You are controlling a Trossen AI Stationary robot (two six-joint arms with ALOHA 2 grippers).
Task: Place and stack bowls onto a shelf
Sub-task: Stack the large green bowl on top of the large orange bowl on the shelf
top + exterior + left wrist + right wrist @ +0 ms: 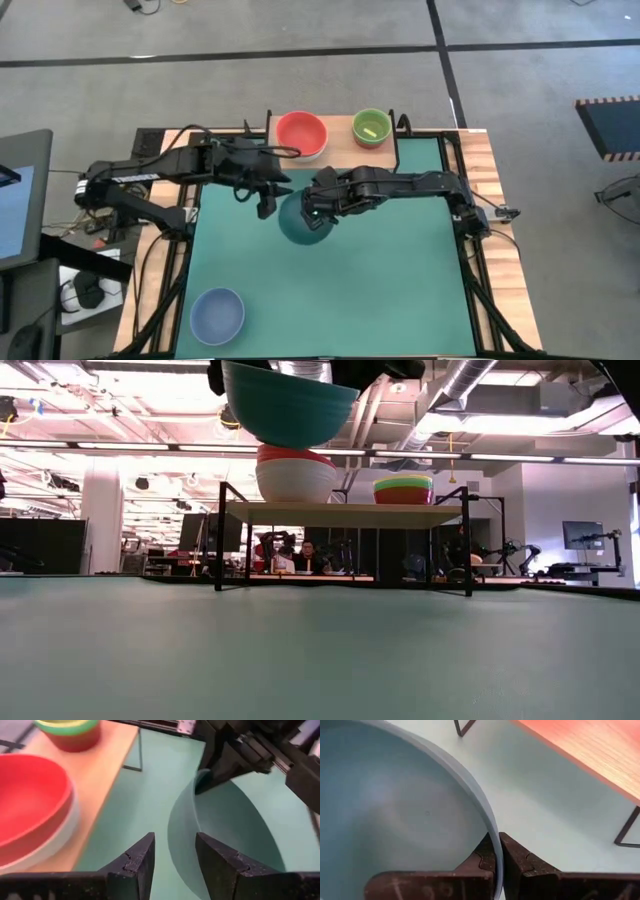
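Above the green mat (330, 290), just near of the shelf (340, 128), the dark teal bowl (303, 222) hangs from the right claw (316, 207), pinched shut on its rim, likely for stacking. Left claw (268, 192) waits open beside it. Two stacks sit on the shelf; one blue bowl (217, 314) remains.

Both arms (400, 185) were matte black and boxy-jointed, trailing black cables, each end effector's dark fingers (137, 862) notched along their inner edges.
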